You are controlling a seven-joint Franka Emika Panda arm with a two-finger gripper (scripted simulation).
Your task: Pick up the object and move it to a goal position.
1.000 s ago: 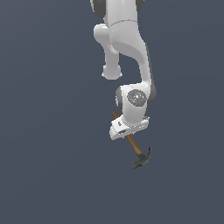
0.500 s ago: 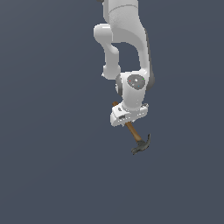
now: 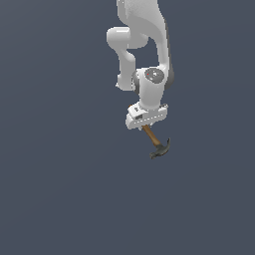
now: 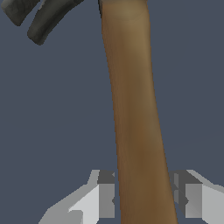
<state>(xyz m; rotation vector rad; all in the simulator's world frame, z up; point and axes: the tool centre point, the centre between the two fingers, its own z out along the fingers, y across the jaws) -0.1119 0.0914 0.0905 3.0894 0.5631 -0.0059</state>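
So right now my gripper has the hammer by its wooden handle, fingers clamped snug on both sides of it. In the exterior view the hammer sticks out below my hand, angled down toward that view's right, with the dark head at the low end and nothing visibly under it. From the wrist view the handle runs straight away from me and the curved claw shows at the far end.

Hammer — matt brown wood handle, dull dark-grey metal head.
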